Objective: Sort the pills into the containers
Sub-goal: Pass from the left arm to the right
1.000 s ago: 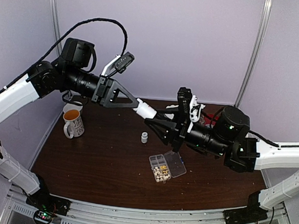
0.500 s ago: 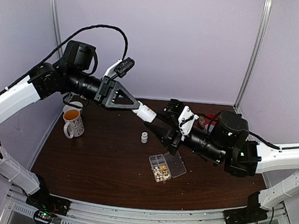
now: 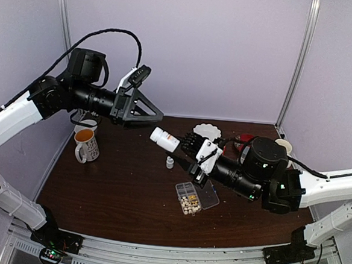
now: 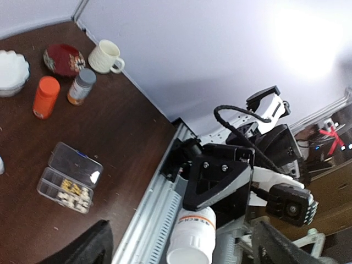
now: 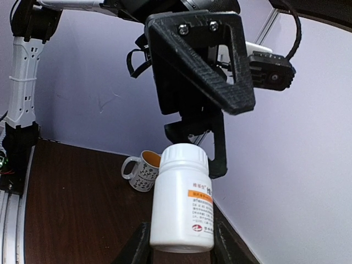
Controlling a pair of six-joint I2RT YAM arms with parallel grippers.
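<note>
Right jaws: partly closed on the base of a white bottle [image 3: 164, 138], with one finger [image 5: 138, 246] on each side of it in the right wrist view. The bottle is held in the air above the surface [image 3: 117, 188], and its white cap points toward the left arm [image 3: 75, 98]. It carries a label with an orange band. Left jaws: spread wide and holding nothing, their fingers [image 4: 82, 250] standing far apart at the bottom corners of the left wrist view. In the overhead view they stand near the bottle's cap with a gap between. The right wrist view places them directly behind the cap, and contact cannot be judged there. The organizer box [image 3: 188, 196] lies on the surface under the right arm's wrist, its clear lid [image 3: 208, 194] open flat beside the tray. The pills [image 3: 189, 203] sit in cells at the tray's near end; the left wrist view shows yellowish ones in one cell and cream ones in the next. A small white bottle [image 3: 169, 162] stands upright on the surface between the two arms, apart from the box. A patterned mug [image 3: 86, 144] stands at the left edge. At the far right stand an orange bottle [image 4: 45, 96], a grey-capped bottle [image 4: 81, 86], a red dish [image 4: 63, 59], a white scalloped dish [image 3: 207, 131] and a cream mug [image 4: 107, 56].
</note>
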